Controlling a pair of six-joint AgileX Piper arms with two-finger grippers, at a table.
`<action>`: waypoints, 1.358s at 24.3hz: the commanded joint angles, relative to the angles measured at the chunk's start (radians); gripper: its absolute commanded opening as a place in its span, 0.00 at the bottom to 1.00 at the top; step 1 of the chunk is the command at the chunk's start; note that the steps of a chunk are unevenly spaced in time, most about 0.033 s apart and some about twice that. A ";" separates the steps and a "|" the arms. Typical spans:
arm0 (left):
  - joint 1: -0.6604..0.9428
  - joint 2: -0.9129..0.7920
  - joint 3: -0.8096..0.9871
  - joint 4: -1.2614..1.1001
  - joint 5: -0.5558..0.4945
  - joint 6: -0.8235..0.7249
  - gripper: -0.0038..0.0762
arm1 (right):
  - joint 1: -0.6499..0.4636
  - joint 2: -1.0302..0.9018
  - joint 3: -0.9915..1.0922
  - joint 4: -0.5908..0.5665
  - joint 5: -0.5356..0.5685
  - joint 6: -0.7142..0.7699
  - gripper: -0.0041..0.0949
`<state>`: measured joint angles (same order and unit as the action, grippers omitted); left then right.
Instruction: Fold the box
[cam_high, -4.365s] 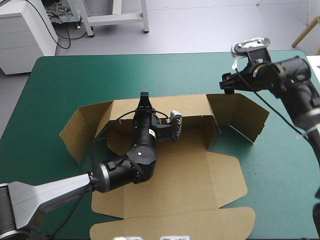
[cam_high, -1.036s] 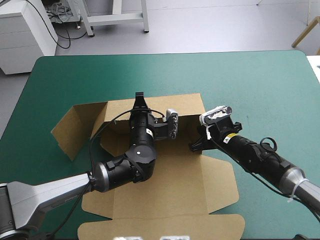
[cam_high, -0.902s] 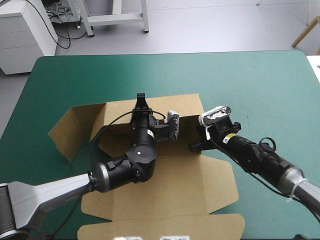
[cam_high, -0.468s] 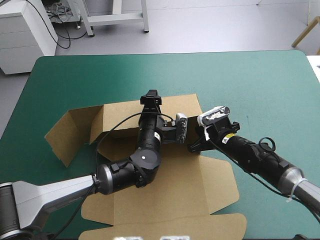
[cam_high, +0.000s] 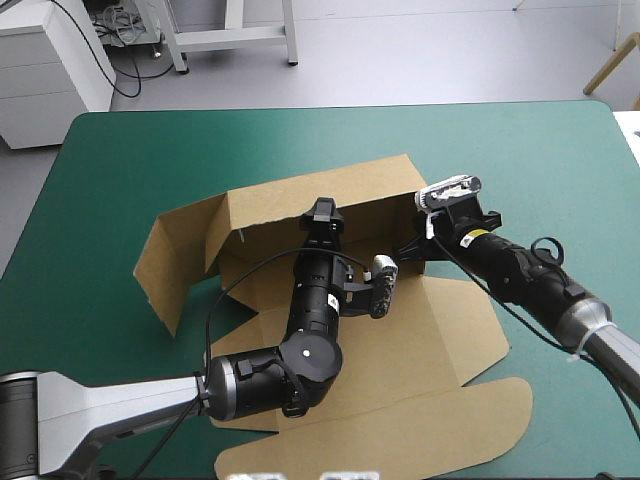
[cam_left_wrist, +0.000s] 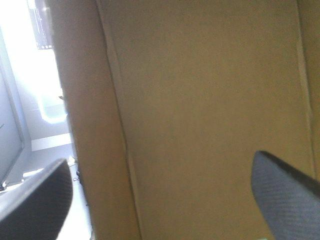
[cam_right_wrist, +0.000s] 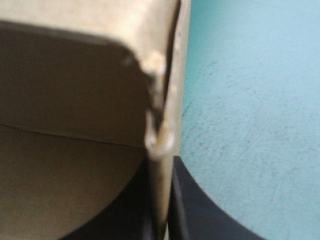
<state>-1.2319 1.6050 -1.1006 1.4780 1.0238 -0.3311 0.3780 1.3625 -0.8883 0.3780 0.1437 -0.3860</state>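
On teal-green cover (cam_high: 150, 160), the brown cardboard box (cam_high: 440, 330) is judged light, stiff. Its wall edge is pinched by right gripper (cam_right_wrist: 161, 170); left gripper (cam_left_wrist: 160, 160) is spread.

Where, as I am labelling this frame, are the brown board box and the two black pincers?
brown cut-board box (cam_high: 290, 205): high view, its raised far wall.
right black pincer (cam_right_wrist: 161, 172): right wrist view, midway between fingertips shut on the box's wall.
left black pincer (cam_left_wrist: 160, 160): left wrist view, midway between its open fingertips.

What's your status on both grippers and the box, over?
Left gripper open, facing raised far wall of the box. Right gripper shut on its right wall edge. Its lid flat, near side. Nothing in the way.
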 joint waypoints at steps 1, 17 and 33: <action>-0.018 -0.037 -0.024 0.056 0.041 -0.016 0.91 | -0.060 0.015 -0.095 -0.011 -0.025 0.011 0.02; -0.009 -0.037 -0.095 -0.138 0.003 0.215 0.06 | -0.124 0.099 -0.251 -0.057 0.143 0.015 0.02; 1.070 -0.054 -0.766 -1.672 0.130 0.770 0.05 | -0.124 0.099 -0.251 -0.057 0.207 0.015 0.02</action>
<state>-0.3276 1.6081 -1.8253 0.0296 1.1577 0.4300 0.2613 1.4994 -1.1014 0.3114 0.3973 -0.3686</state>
